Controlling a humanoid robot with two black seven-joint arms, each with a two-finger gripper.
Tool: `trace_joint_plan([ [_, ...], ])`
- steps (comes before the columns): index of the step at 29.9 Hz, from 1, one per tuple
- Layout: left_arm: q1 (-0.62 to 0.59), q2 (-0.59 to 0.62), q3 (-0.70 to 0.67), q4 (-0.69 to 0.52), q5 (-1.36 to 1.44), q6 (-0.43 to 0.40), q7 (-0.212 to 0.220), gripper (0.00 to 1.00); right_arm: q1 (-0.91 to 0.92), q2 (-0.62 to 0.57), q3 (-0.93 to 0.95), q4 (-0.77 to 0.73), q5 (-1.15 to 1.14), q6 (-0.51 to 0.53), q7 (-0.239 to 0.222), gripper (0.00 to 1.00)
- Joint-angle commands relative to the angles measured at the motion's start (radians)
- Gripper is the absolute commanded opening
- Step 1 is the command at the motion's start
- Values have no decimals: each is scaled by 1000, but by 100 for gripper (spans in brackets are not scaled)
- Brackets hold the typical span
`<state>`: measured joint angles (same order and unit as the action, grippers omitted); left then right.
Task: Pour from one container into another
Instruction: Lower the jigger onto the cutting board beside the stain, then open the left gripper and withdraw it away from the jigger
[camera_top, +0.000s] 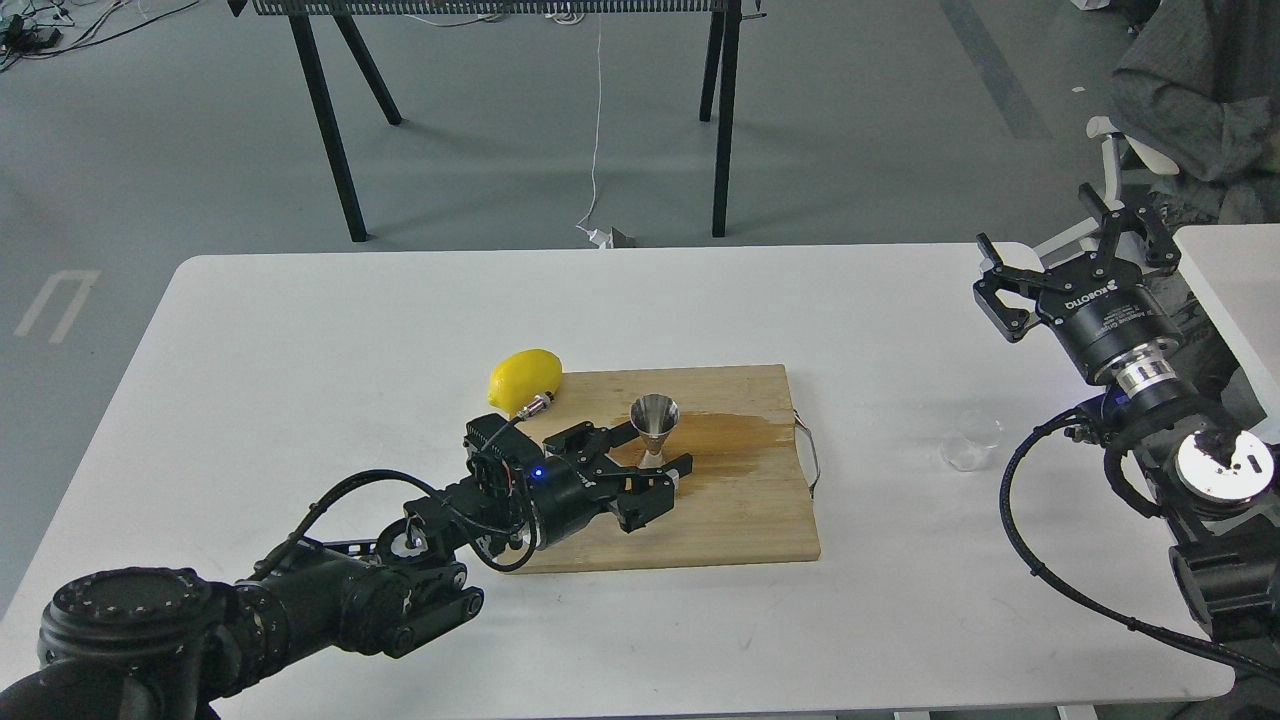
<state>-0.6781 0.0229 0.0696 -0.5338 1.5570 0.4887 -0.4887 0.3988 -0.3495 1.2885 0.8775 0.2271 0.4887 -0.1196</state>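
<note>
The steel jigger (655, 418) stands upright on the wooden cutting board (730, 520). My left gripper (652, 450) is open, low over the board, with one finger on each side of the jigger's lower cone; I cannot tell whether they touch it. The clear cup (970, 440) sits upright on the white table to the right of the board, apart from both grippers. My right gripper (1070, 250) is open and empty, held high near the table's right edge, above and behind the cup.
A lemon (525, 378) lies at the board's back left corner, just behind my left wrist. A brown wet stain (735, 435) spreads across the board right of the jigger. A black-legged frame (720, 120) stands beyond the white table (300, 330).
</note>
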Motion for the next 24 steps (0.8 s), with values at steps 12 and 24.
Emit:
trace_joint_plan([
  [12,15,34,-1,-11,0,0,0,87,-2,0,0,0,0,0,0,99],
  [24,32,86,-10,-48,0,0,0,87,-2,1,0,0,0,0,0,99],
])
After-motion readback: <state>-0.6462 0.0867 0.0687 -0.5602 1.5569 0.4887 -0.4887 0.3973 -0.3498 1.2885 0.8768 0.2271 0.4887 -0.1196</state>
